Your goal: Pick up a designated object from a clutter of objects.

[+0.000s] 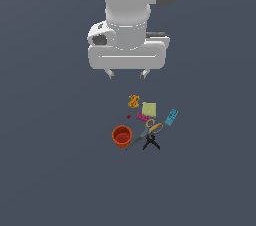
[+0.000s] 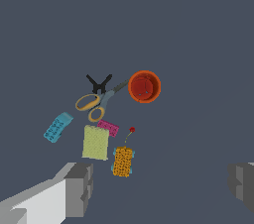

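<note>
The designated object, a flat yellow-green square pad, lies in the clutter of objects beside a pink brick and an orange knobbly piece. My gripper hangs open well above the surface, back from the group, with nothing between its fingers. Each grey finger stands at one side of the wrist view. The pad lies free, touched by no finger.
Around the pad are a red-orange cup, orange-handled scissors, a black tripod-shaped piece, a cyan studded block and a tiny red pin. Dark grey floor surrounds them.
</note>
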Robot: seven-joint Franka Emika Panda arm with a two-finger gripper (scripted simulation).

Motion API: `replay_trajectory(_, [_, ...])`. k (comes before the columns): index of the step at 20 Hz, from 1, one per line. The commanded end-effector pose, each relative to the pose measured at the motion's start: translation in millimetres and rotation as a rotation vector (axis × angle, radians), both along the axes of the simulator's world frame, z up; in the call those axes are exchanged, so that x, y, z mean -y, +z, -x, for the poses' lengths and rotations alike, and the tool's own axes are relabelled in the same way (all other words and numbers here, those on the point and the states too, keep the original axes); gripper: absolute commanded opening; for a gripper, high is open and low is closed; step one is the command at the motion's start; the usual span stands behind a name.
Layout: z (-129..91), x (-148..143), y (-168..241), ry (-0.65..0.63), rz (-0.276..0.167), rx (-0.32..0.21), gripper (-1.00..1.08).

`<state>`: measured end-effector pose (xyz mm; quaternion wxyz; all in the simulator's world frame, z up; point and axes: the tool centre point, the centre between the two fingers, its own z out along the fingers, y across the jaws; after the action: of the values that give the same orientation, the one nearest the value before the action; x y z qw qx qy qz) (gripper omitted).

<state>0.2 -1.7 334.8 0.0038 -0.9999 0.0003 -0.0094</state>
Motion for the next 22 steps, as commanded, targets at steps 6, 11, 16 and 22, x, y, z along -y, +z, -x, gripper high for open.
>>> replay_trajectory(6, [-0.3, 0.6, -0.1, 0.024, 0.012, 0.002, 1.00])
replay_trajectory(11, [-0.6, 0.9, -0.9, 0.045, 0.023, 0.003, 1.00])
replay_trajectory(16, [-0.6, 0.8, -0.8, 0.043, 0.021, 0.003, 1.00])
replay_trajectory(22, [-1.3, -6.1, -17.2, 0.032, 0.023, 0.002, 1.00])
